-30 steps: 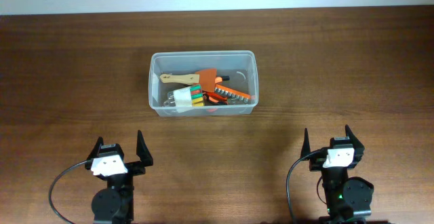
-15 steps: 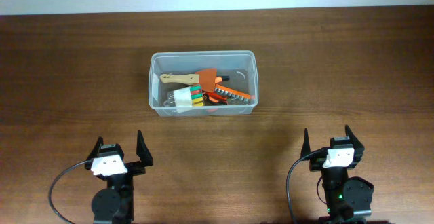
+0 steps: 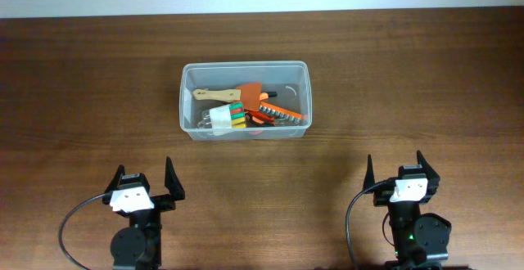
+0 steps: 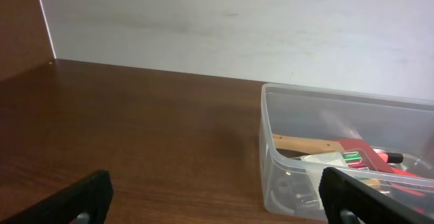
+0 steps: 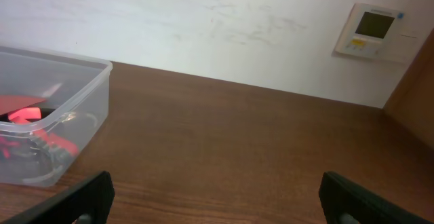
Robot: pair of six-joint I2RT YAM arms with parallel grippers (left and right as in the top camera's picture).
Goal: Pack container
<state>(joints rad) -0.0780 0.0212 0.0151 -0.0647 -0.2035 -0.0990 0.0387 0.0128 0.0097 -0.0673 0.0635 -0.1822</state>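
The clear plastic container [image 3: 187,98] stands at the table's middle, far side. It holds a wooden-handled tool [image 3: 214,94], an orange tool [image 3: 281,111], a small clear case with coloured bits [image 3: 226,116] and more. It also shows in the left wrist view [image 4: 285,176] and in the right wrist view [image 5: 88,95]. My left gripper [image 3: 141,180] is open and empty near the front edge, left; its fingers frame the left wrist view [image 4: 220,200]. My right gripper [image 3: 395,167] is open and empty at the front right; it also shows in the right wrist view [image 5: 217,200]. Both are well short of the container.
The brown wooden table [image 3: 393,82] runs to a white wall at the back. A wall thermostat [image 5: 369,30] shows in the right wrist view. Both arm bases and cables sit at the front edge.
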